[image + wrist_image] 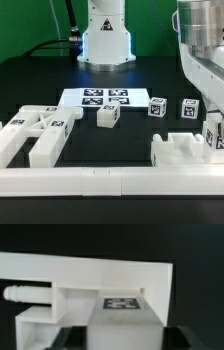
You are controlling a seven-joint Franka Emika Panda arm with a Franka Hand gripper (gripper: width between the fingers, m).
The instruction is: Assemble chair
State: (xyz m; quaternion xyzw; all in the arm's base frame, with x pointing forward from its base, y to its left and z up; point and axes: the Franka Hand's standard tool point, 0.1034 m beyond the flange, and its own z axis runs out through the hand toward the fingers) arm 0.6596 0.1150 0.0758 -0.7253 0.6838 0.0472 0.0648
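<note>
My gripper point(207, 122) hangs at the exterior view's right, over a white blocky chair part point(180, 151) by the front rail. In the wrist view my gripper point(122, 340) is shut on a white tagged bar point(122, 314); dark fingers point(70, 340) press both its sides. The bar's far end meets a large white chair part point(90, 272) with a round peg point(22, 292) at one side. Other white chair slabs and bars point(38, 134) lie at the exterior view's left. Three small tagged white blocks point(107, 116) point(157, 108) point(189, 109) stand mid-table.
The marker board point(104, 97) lies in the middle, before the robot base point(104, 38). A long white border rail point(100, 181) runs along the front edge. The table is black.
</note>
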